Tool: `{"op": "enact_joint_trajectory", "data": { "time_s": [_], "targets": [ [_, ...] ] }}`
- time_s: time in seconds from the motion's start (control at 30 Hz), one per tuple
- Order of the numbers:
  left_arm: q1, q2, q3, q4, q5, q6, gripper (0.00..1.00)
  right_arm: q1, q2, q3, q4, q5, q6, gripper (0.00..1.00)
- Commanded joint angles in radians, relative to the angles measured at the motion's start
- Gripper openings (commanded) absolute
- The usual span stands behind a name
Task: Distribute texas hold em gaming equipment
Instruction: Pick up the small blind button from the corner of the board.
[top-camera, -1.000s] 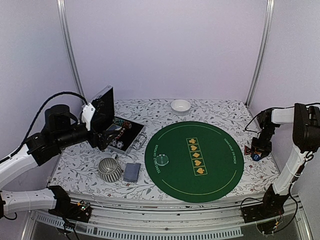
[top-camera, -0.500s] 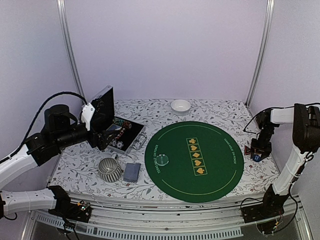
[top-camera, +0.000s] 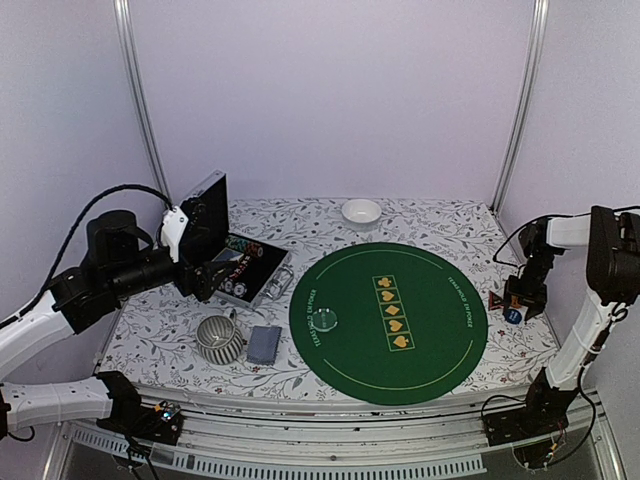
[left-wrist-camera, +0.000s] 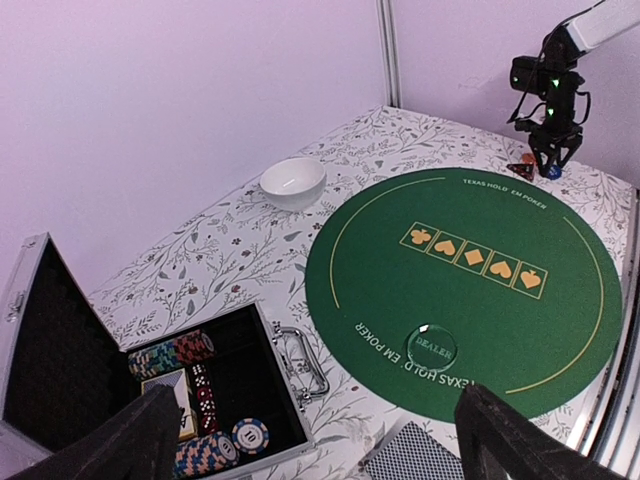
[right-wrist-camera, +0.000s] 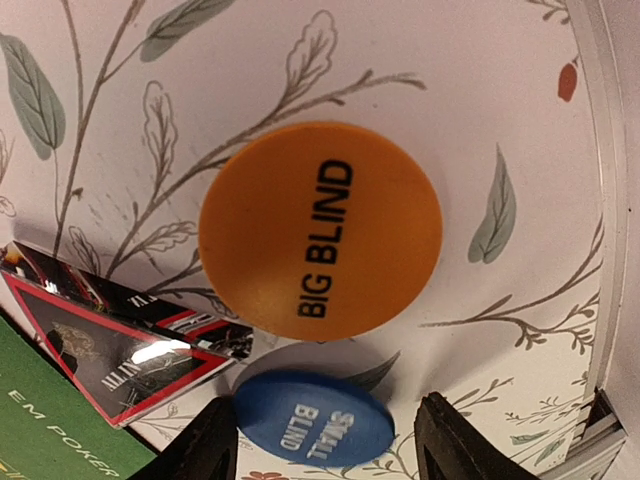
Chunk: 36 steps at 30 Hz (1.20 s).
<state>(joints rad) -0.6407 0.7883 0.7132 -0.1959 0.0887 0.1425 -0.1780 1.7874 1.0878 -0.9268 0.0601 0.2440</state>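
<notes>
In the right wrist view a blue SMALL BLIND button (right-wrist-camera: 313, 425) lies between the fingers of my right gripper (right-wrist-camera: 330, 445). The jaws are open and wider than the button; the left finger is at its edge and the right finger stands apart. An orange BIG BLIND button (right-wrist-camera: 320, 230) lies just beyond it, and a red triangular marker (right-wrist-camera: 110, 350) to the left. My right gripper (top-camera: 520, 298) is off the right edge of the green mat (top-camera: 388, 320). A clear DEALER button (top-camera: 326, 319) lies on the mat's left side. A grey-blue card deck (top-camera: 264, 344) lies left of the mat. My left gripper (top-camera: 205, 280) is open and empty.
An open metal case (top-camera: 245, 270) with chip stacks (left-wrist-camera: 170, 352), dice and a loose chip (left-wrist-camera: 249, 435) sits at the left. A ribbed grey mug (top-camera: 220, 338) stands next to the deck. A white bowl (top-camera: 361, 212) is at the back. The table's right edge is close to the right gripper.
My right gripper has barely moved over the blue button. The left arm has not moved.
</notes>
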Motion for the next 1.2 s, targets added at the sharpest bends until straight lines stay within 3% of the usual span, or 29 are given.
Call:
{"op": "enact_joint_trajectory", "data": {
  "time_s": [0.0,0.37,0.97,1.17],
  "targets": [
    [0.007,-0.009,-0.014,0.02,0.001,0.007,0.98,-0.002,0.039,-0.004,0.031,-0.02,-0.013,0.61],
    [0.006,-0.008,-0.014,0.02,0.003,0.007,0.98,0.018,0.027,-0.029,0.031,-0.017,0.001,0.51],
    [0.007,-0.012,-0.012,0.022,0.007,0.007,0.98,0.035,-0.047,-0.009,0.008,-0.045,0.008,0.2],
    [0.007,-0.013,-0.012,0.02,0.009,0.007,0.98,0.053,-0.078,0.025,-0.019,-0.06,0.013,0.06]
  ]
}}
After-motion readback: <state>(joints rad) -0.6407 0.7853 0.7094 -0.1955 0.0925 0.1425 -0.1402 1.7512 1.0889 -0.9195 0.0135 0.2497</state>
